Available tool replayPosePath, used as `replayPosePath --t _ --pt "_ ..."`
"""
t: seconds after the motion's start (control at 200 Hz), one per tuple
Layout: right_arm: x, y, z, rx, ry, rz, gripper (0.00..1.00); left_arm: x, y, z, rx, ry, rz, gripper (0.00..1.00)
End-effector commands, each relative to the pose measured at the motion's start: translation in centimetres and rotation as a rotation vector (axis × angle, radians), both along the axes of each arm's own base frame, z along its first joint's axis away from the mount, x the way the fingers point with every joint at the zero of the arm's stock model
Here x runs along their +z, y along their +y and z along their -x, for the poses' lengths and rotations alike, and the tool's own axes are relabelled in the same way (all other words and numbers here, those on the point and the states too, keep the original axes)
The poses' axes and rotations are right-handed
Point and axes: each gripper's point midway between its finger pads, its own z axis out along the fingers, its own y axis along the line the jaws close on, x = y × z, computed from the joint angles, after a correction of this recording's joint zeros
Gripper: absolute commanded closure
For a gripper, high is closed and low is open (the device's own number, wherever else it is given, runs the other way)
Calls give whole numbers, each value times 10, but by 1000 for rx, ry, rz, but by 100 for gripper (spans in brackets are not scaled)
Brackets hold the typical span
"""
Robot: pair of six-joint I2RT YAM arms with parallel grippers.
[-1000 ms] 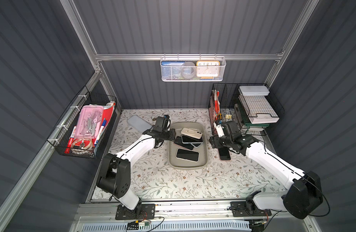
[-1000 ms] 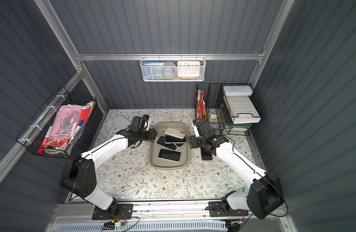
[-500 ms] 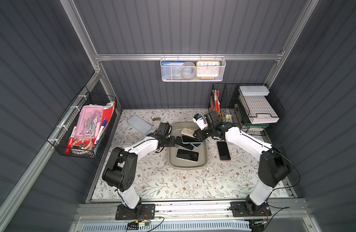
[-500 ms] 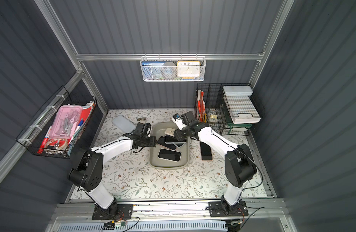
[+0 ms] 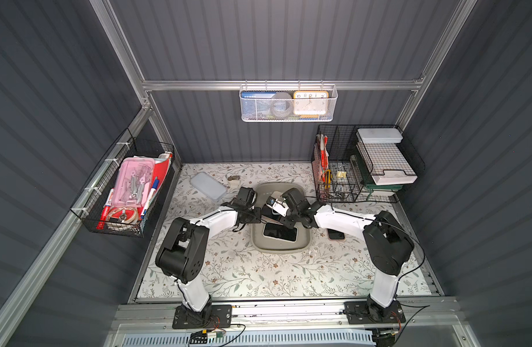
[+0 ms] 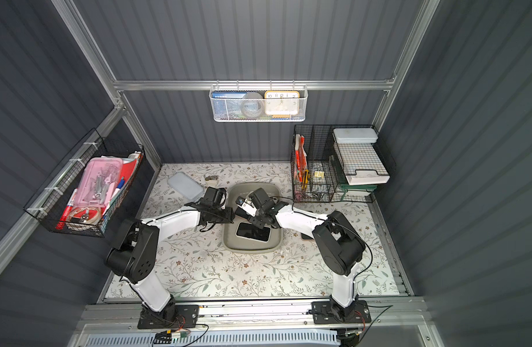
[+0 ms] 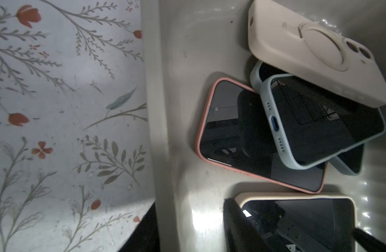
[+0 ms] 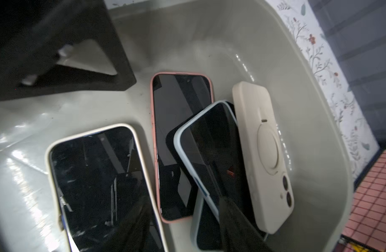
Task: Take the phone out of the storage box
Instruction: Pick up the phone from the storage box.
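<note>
The storage box (image 5: 278, 248) sits on the flowered tabletop (image 5: 258, 270) directly beneath both end effectors, which come close together over the half of it farther from the arm bases.

The right end effector (image 5: 284, 221) hangs inside the box with its jaws parted and nothing clamped between them. In the right wrist view one dark, blurred finger (image 8: 233, 220) lies over the pile of phones and the other over the cream-rimmed phone (image 8: 93, 185). That phone lies screen up and alone, on the arm-base side of this end effector.

Just below it the phones overlap. A pink-cased phone (image 8: 179, 122) lies flat on the box floor. A light-blue-cased phone (image 8: 209, 152) is tilted across it and across another blue-cased one. A cream-cased phone (image 8: 264, 152) lies face down on top of those, next to the box wall.

The left end effector (image 5: 256, 218) is at the box's side wall, just beside the right one. Its wrist view shows a dark part outside the wall and another inside by the cream-rimmed phone. Whether it clamps the wall I cannot tell.

Behind the right end effector, under its forearm, a further phone (image 5: 336, 235) lies on the tabletop outside the box. Beyond the left end effector are a pale blue-grey slab (image 5: 208, 186) and a small object (image 5: 234, 178). A black wire basket (image 5: 336, 192) stands beyond the right one.
</note>
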Motion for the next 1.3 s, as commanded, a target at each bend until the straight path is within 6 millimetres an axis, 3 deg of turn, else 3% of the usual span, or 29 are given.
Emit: replayPosePath --t 0.0,0.34,0.48,0.781,0.996,1.296 --pt "8 6 -23 10 -167 27 45 -3 -4 3 -2 12 23 56" --pt "-11 16 -44 16 -262 39 48 0 -3 3 0 11 23 61" --pt "-18 17 -40 26 -241 33 49 1 -3 3 -1 15 23 62" --pt "1 16 -18 33 -248 -58 47 1 -4 2 -2 19 24 62" --pt "-6 11 -11 53 -248 -34 47 2 -5 1 -2 19 25 62" --pt "-16 9 -27 24 -317 8 47 5 -6 0 -9 18 23 61"
